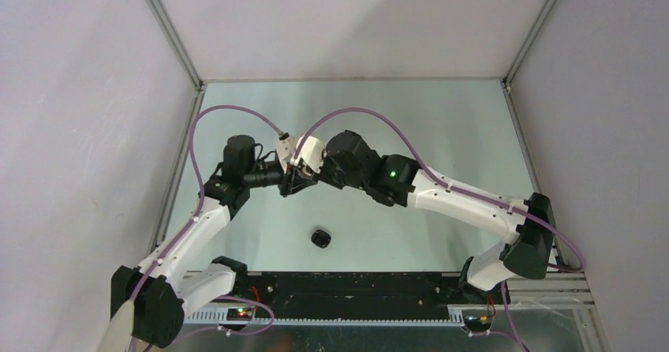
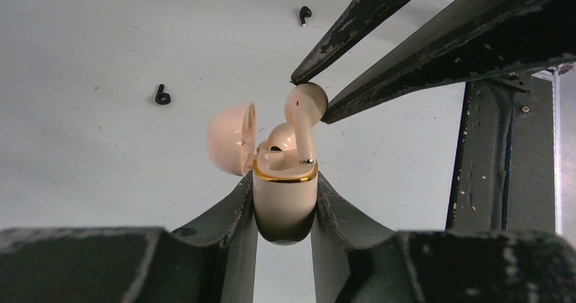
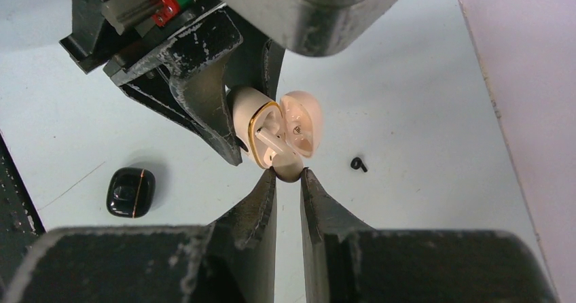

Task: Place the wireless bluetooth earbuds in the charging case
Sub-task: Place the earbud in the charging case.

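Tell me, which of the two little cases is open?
The cream case, clamped in the left gripper, has its top flipped back; the black case lies closed on the table.

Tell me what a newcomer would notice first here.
Mid-table, the left gripper holds the open cream case while the right gripper pinches a cream earbud, stem at the case's mouth. Two black earbuds lie loose on the table; the black case sits near its front edge.

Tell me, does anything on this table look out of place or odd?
A black earbud and a second black earbud lie loose on the table, apart from the black case. Nothing else stands out: the left hand holds the open cream case, and the right hand pinches a cream earbud stem-first at its opening.
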Available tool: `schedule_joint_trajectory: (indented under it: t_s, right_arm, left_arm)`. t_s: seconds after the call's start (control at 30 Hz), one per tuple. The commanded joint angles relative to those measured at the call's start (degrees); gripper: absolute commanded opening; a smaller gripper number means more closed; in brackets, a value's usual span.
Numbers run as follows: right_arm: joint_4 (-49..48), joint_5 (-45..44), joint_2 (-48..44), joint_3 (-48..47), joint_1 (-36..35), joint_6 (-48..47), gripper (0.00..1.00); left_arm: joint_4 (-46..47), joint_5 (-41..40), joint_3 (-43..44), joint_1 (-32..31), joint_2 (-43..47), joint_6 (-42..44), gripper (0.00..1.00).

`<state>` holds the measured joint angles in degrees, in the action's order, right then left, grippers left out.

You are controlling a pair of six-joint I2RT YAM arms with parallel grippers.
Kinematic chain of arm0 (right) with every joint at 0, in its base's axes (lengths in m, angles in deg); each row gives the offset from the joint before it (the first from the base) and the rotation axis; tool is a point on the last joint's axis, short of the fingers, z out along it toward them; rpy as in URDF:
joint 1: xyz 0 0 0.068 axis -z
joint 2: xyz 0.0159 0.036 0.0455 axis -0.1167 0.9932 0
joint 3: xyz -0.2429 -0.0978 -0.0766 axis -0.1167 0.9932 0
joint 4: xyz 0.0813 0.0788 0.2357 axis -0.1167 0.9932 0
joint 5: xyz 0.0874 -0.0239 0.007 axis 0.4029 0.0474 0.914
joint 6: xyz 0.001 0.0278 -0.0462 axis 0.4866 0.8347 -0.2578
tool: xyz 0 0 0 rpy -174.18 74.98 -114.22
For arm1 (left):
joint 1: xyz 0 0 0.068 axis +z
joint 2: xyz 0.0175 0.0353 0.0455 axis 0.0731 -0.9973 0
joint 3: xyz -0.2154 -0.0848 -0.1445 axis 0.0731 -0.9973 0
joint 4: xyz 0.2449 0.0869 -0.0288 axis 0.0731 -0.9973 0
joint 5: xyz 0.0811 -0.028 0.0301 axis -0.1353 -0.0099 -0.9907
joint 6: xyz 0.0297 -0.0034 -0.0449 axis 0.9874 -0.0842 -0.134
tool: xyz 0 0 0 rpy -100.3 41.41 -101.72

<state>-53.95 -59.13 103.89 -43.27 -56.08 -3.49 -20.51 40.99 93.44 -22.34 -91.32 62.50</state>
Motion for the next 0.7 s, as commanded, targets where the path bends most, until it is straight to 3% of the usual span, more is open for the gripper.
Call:
schedule_joint_trajectory:
  t_s: [0.0,0.67]
  right_arm:
    - [-2.1,-2.5,-0.4,-0.8,-0.6,-0.8,0.18]
    - [-2.0,-3.5,1.7,-1.7,-1.7,-0.5,0.18]
  left_arm:
    - [0.4,1.7,0.2,-0.3,0.1,1.3,0.04]
    - [0.0,1.2,-0.8,-0.6,2.2,4.1,0.03]
